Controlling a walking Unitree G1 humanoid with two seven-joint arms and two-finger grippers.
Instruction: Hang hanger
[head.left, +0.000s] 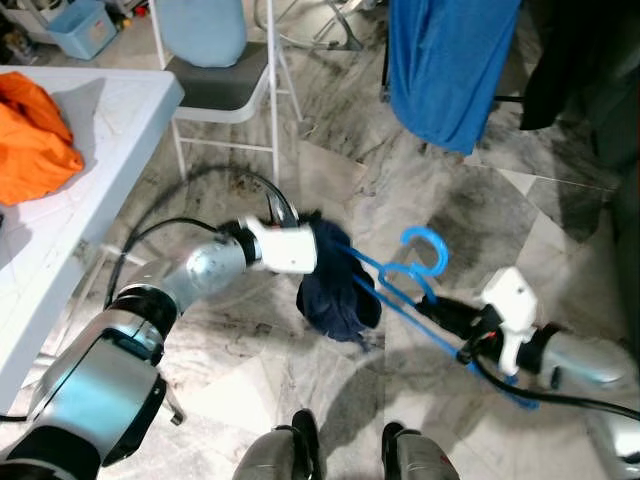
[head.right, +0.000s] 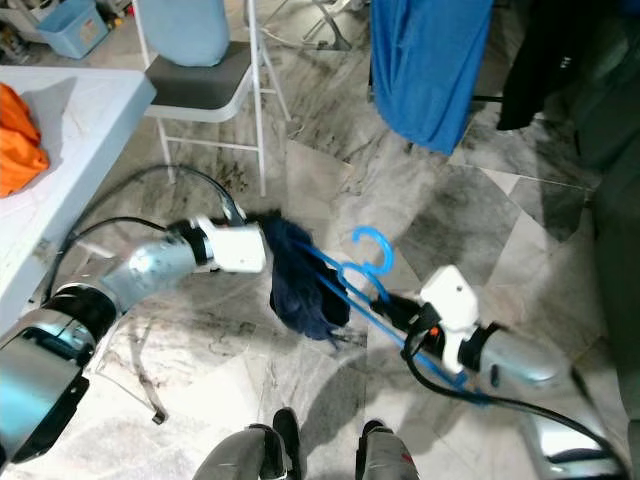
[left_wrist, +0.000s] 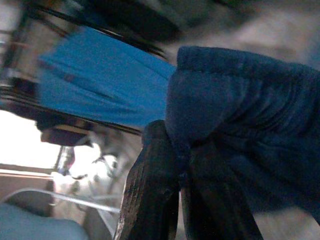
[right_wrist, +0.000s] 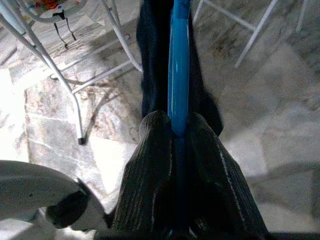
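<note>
This looks like a room in a home used for laundry. The floor (head.left: 400, 170) is grey marble-patterned tile. A white folding table (head.left: 90, 190) carries an orange garment (head.left: 35, 140). Beside it stands a white folding chair (head.left: 225, 80) with a grey seat and a pale blue back. A bright blue cloth (head.left: 450, 60) and dark clothes (head.left: 570, 60) hang at the far side, apparently on a rack. A pale blue bin (head.left: 85, 28) sits on the floor behind the table.

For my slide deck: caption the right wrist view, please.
Right end effector clamped on a blue hanger carrying a dark navy garment.
</note>
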